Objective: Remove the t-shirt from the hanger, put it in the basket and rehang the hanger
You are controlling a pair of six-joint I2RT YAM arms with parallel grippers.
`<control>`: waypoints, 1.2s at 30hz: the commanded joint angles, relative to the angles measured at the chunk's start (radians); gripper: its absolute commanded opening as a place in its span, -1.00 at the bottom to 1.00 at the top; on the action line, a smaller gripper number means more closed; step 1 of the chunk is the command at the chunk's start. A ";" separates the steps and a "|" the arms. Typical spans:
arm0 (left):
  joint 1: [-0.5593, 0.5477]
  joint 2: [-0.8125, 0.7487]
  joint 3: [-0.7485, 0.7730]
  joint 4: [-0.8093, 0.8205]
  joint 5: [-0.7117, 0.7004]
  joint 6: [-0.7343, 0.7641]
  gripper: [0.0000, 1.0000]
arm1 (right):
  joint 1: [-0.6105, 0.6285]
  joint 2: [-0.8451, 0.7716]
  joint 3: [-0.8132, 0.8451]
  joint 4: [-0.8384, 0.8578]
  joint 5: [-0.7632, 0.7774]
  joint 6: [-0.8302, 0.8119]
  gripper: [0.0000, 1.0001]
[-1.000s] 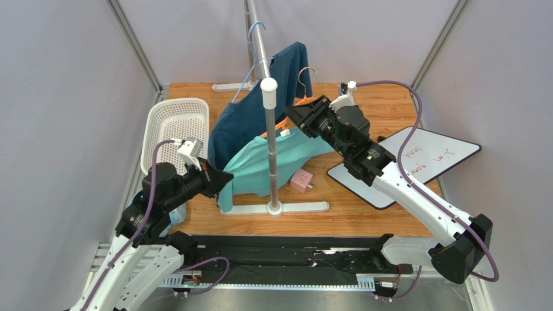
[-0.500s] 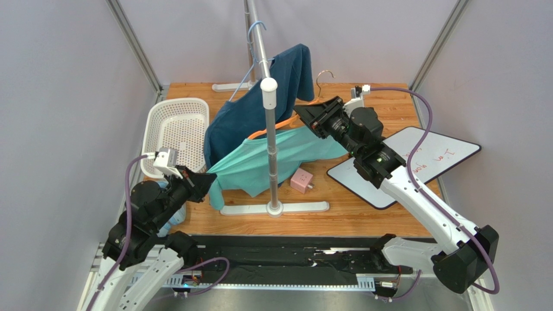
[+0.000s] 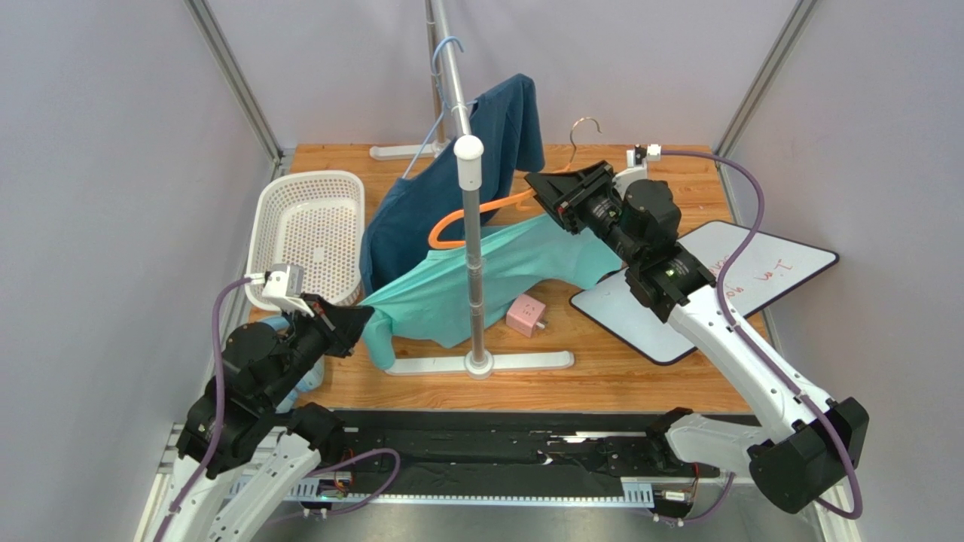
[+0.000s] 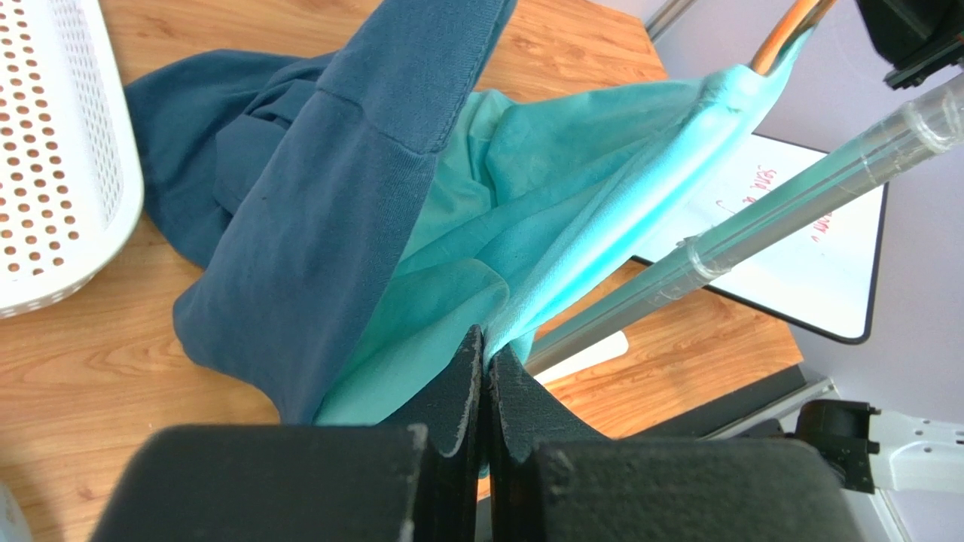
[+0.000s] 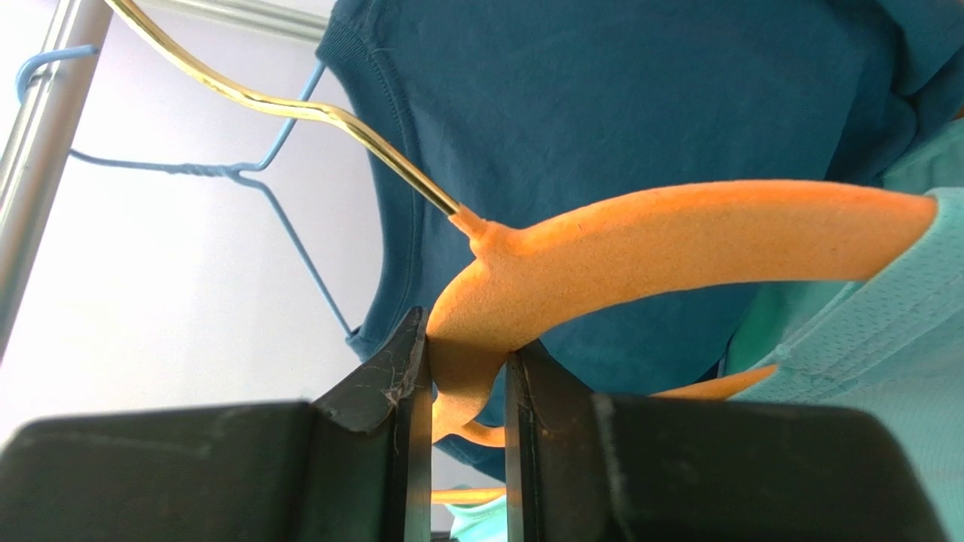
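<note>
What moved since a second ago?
The right gripper carried the orange hanger off to the right, while the left gripper pulled the teal shirt to the left. The shirt stretched out, baring one hanger arm. Both grips held. The blue shirt, basket and pink box stayed put.

light: bright, diffuse | shadows: soft | glare: rack pole (image 4: pixel 724 243) | blur: near jaws, wrist views

Teal t-shirt (image 3: pixel 530 258), orange hanger (image 5: pixel 679 243), navy shirt (image 3: pixel 413 215), white perforated basket (image 3: pixel 311 226), pink block (image 3: pixel 524 316).
</note>
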 commanded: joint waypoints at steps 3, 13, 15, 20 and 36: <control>0.007 0.042 0.009 -0.017 -0.072 0.008 -1.00 | -0.052 0.036 0.078 0.154 -0.072 -0.046 -1.00; 0.007 0.260 0.101 0.114 -0.032 0.067 -1.00 | 0.113 0.157 0.192 0.151 -0.152 -0.116 -1.00; 0.007 0.308 0.153 0.120 -0.037 0.083 -1.00 | 0.142 0.193 0.203 0.180 -0.184 -0.104 -1.00; 0.007 0.421 0.219 0.158 -0.069 0.106 -1.00 | 0.176 0.249 0.233 0.266 -0.266 -0.057 -1.00; 0.007 0.382 0.244 0.103 -0.037 0.129 -0.05 | 0.179 0.309 0.209 0.349 -0.309 -0.049 -1.00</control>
